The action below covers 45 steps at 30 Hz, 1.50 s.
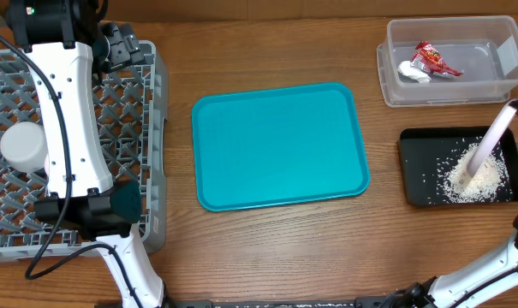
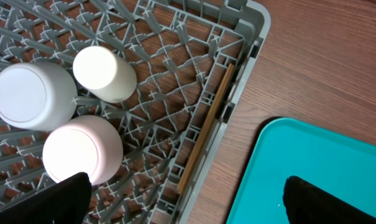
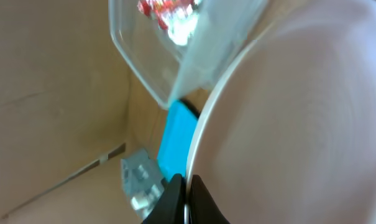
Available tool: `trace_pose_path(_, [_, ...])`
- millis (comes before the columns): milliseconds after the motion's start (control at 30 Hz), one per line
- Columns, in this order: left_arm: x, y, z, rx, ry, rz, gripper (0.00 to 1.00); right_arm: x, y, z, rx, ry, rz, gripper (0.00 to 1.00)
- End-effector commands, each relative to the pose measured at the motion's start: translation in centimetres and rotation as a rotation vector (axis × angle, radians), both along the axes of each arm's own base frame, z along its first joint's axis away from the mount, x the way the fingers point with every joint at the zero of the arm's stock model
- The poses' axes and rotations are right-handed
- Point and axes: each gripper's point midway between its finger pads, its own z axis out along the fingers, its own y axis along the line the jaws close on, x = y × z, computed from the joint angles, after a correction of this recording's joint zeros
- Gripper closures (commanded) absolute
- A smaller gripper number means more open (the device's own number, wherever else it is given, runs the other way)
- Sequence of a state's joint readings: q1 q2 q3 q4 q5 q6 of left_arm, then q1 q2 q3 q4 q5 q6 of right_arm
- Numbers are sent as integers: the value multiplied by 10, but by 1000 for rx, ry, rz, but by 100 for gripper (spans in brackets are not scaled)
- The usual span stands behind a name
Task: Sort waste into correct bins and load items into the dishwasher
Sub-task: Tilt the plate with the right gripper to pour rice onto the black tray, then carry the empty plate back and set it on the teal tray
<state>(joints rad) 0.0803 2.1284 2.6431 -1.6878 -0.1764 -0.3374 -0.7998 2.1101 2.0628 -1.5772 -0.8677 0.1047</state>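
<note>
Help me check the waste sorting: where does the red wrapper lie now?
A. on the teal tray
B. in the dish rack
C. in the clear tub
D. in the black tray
C: the red wrapper lies inside the clear tub, next to the white tissue.

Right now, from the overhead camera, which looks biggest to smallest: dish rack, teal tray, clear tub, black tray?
1. dish rack, partly hidden
2. teal tray
3. clear tub and black tray look alike; can't rank them
</note>
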Motion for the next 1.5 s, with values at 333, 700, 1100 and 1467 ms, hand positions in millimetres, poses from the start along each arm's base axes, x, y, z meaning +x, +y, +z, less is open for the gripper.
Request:
trace_pose_path(333, [1,0,-5,4,17,-9,0,5,46,78,142,-300,100,96])
trace_pose_path(700, [1,0,-5,4,17,-8,0,8,95,126,-35,-425,225,96])
trace_pose_path(1100, [1,-1,-5,4,17,-9,0,5,227,107,-108,-460,690,96])
trace_pose_path(1467, [1,-1,-5,4,17,-9,0,10,445,9,-652,-153,900,96])
